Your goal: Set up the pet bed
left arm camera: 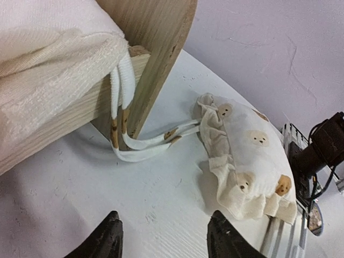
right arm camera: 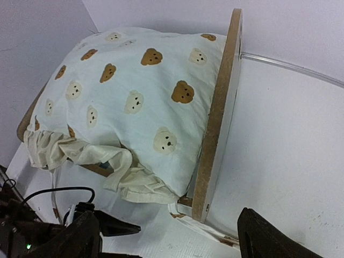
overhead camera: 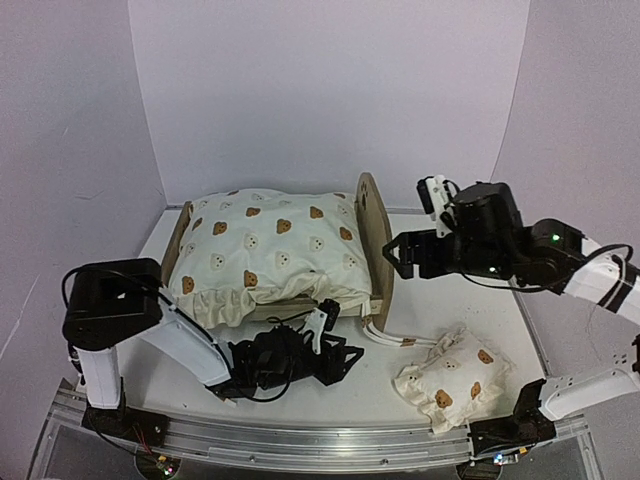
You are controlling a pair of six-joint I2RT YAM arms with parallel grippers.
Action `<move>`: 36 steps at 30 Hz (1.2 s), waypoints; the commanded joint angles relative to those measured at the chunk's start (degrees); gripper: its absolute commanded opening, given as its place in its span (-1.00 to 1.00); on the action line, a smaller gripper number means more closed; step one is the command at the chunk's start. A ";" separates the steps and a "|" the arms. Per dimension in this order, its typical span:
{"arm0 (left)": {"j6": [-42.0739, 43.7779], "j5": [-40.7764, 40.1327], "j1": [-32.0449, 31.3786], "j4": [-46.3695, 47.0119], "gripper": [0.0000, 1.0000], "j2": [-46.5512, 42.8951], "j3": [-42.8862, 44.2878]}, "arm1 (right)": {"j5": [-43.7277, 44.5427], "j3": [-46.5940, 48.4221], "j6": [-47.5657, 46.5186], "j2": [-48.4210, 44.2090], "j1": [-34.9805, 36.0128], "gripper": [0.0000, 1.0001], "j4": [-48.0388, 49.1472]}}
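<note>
Pet bed (overhead camera: 372,230) holds cushion (overhead camera: 270,245), pillow (overhead camera: 452,385) nearby; left end effector (left arm camera: 164,219) and right end effector (overhead camera: 394,257) released.

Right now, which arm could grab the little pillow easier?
Probably left: the left fingers sit low, apart, pointing at the small pillow. The right fingers hover higher beside the headboard.
</note>
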 commanded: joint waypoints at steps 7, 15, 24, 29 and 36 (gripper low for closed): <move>9.40 -11.59 -0.24 21.87 -0.28 18.60 13.36 | -4.18 -6.66 -3.55 -12.85 -0.51 0.85 -6.85; 12.07 -18.24 -0.04 21.71 -0.10 25.01 19.40 | -5.89 -7.85 -2.80 -17.98 -0.52 0.86 -8.40; 8.49 -18.10 1.84 21.25 -0.16 25.05 17.98 | -8.81 -6.88 -6.58 -16.92 -0.52 0.82 -11.62; 11.25 -12.15 2.65 21.28 -0.58 22.63 18.15 | -15.65 -7.78 -9.35 -15.41 -0.49 0.61 -10.35; 14.48 -9.38 2.69 21.17 -1.00 10.69 8.92 | -23.03 -11.61 -11.54 -13.49 -0.41 0.20 -4.91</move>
